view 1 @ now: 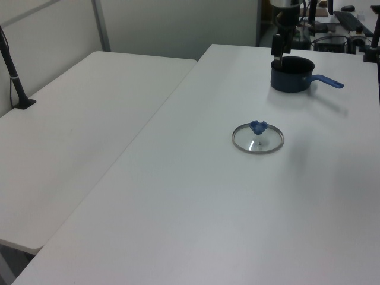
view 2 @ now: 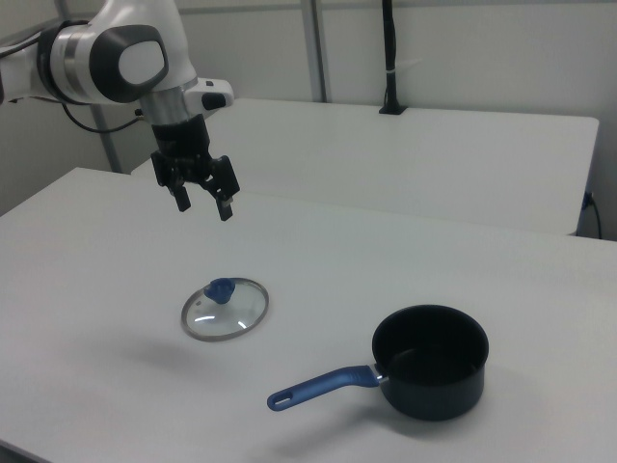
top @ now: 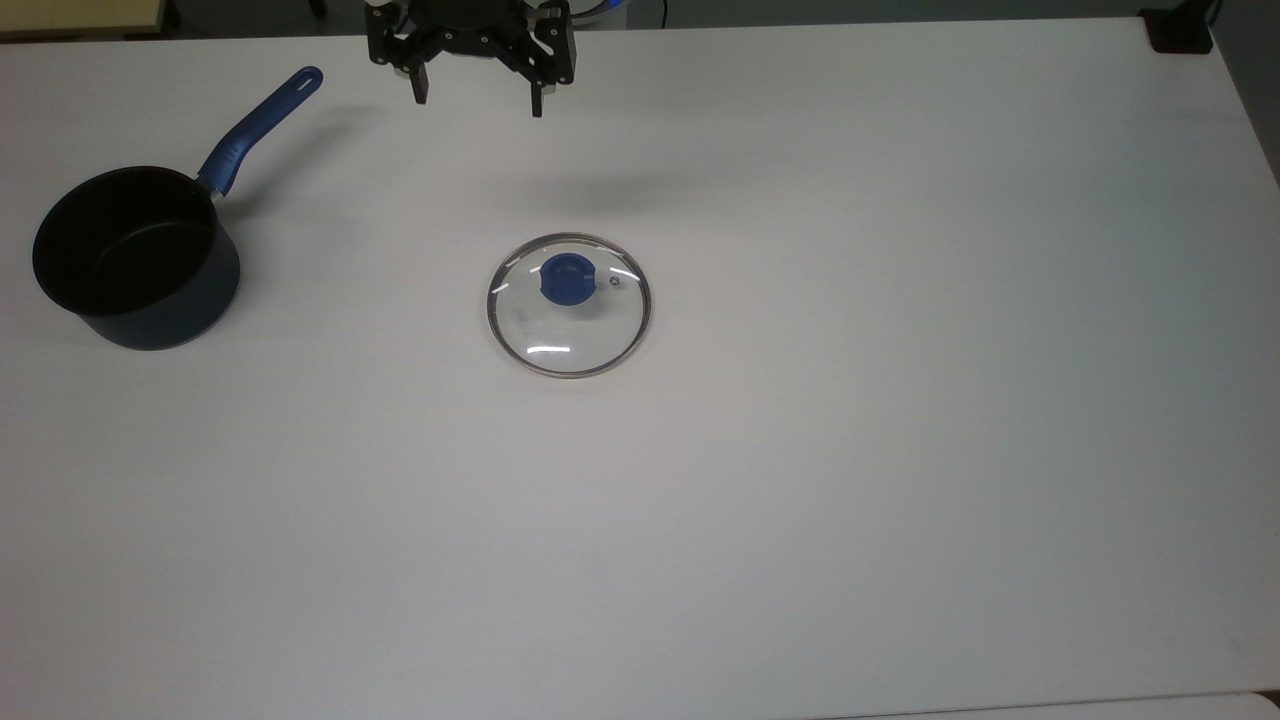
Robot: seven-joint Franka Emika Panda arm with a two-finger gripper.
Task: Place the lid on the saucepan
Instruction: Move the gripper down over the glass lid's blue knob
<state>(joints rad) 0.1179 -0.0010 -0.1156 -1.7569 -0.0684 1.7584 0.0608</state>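
A: What is sitting on the tabletop (top: 900, 450) right now?

B: 2 things. The saucepan (top: 135, 258) is standing upright at the top view's left, empty, its handle (top: 262, 125) pointing up and to the top view's right. The lid (top: 569, 304) is lying flat near the middle, knob (top: 567, 277) up, well apart from the pan.

A: And the gripper?

B: The gripper (top: 478, 98) is hanging above the tabletop at the top view's upper edge, fingers spread wide, holding nothing. It is not touching the lid.

A: What is worrying you from here?

B: The knob is small and the glass is slick. If the fingers are closing off-centre, the lid is probably tilting or sliding away. Coming down too low risks pressing on the glass.

A: And during the carry?

B: A loose pinch on the knob is likely letting the lid swing. Setting it down off-centre could be leaving it tilted on the rim, or nudging the pan by its handle.
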